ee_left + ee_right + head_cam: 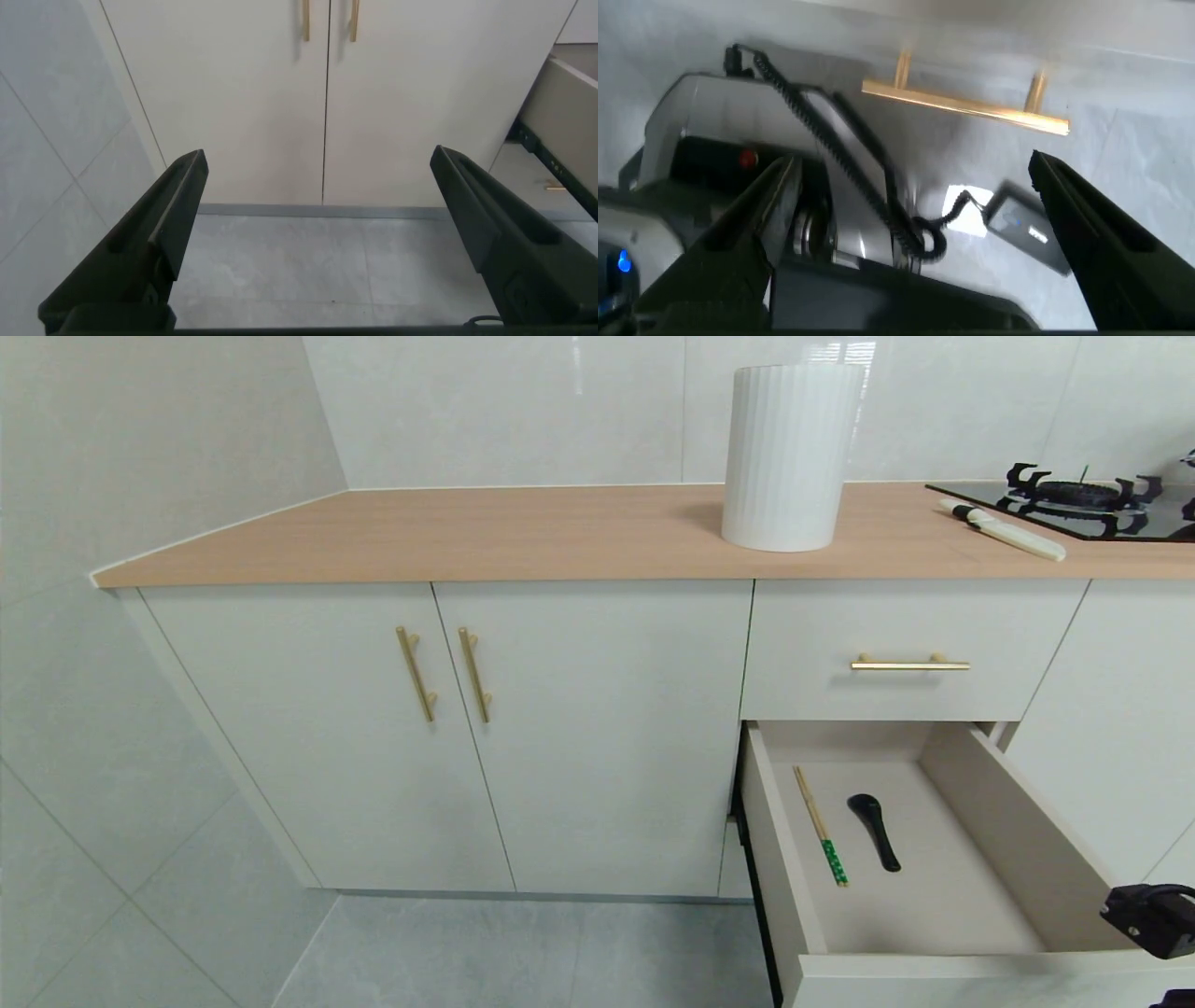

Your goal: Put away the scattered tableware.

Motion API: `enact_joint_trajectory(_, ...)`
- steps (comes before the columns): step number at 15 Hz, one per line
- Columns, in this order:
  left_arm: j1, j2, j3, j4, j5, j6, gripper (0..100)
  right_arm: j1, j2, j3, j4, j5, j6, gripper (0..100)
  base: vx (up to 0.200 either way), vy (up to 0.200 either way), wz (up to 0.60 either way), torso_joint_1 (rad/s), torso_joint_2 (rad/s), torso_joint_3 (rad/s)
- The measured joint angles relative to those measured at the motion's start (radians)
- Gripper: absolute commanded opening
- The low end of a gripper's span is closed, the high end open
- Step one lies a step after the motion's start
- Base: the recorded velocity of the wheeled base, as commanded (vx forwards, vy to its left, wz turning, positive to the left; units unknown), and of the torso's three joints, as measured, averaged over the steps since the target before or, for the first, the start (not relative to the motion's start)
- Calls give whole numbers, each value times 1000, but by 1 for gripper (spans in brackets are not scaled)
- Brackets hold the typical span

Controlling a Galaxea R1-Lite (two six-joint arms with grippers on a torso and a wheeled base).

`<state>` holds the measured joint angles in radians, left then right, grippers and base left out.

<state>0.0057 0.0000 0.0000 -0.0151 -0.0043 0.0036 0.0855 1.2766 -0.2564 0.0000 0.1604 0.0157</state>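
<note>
The left claw point(318, 159) hangs low over the tiled floor point(308, 261), its fingers spread wide and holding nothing, facing the closed cabinet doors point(234, 93). The right claw point(913, 168) also stands wide apart and empty, with a gold bar handle point(966, 101) on a white panel ahead of it. In the head view its black housing point(1153, 917) sits at the front right corner of the open drawer point(770, 840).

Inside that drawer, well apart from both claws, a pair of chopsticks point(820, 835) lies along the left wall. A black spoon point(875, 831) rests just beside them, apart from them and roughly parallel. Above is a closed upper drawer point(840, 616).

Farther back, on the wooden surface point(467, 527), a white ribbed container point(789, 457) stands upright. To its right a pale knife point(1004, 529) lies flat at the edge of the black stove point(1074, 499), far from either claw.
</note>
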Motion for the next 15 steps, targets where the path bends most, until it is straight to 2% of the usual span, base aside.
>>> enact_joint_trajectory(6, 0, 0, 0, 0, 0, 0, 100, -2, 143, 4, -206, -12, 2, 100, 0, 0, 0, 0, 0, 0)
enact_joint_trajectory(15, 0, 0, 0, 0, 0, 0, 100, -1, 374, -134, -315, -53, 0, 100, 0, 0, 0, 0, 0, 0)
